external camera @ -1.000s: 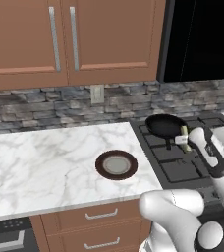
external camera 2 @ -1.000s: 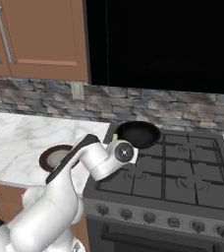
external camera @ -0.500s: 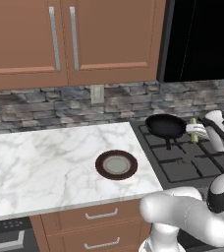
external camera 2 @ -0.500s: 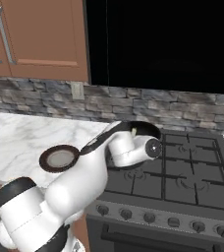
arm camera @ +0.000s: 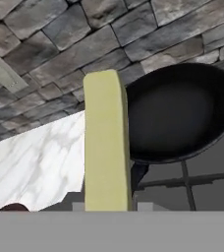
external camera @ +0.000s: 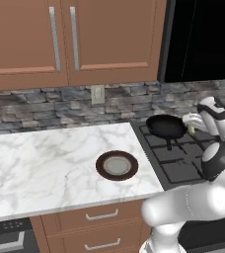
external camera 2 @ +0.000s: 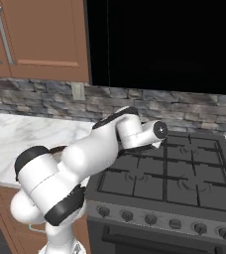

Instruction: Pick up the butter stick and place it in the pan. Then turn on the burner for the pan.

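Plainly, pincer: the gripper (external camera: 192, 129) was closed tight on the butter stick (arm camera: 105, 142), raised above the stovetop (external camera: 176, 160).
Butter stick: pale yellow, it stood lengthwise up the middle of the hand view, clamped between the finger tips at its lower end; in the left base view a small yellow bit of it showed at the gripper.
Pan: the pan (arm camera: 182, 110), black and round, sat on the grates just beyond the held stick and to one side of it, its rim partly hidden behind the stick.
Counter: the marble counter (external camera: 45, 163) lay on the far side of the pan from the gripper.
Plate: a brown-rimmed plate (external camera: 117, 165) rested on it, well apart from the gripper.
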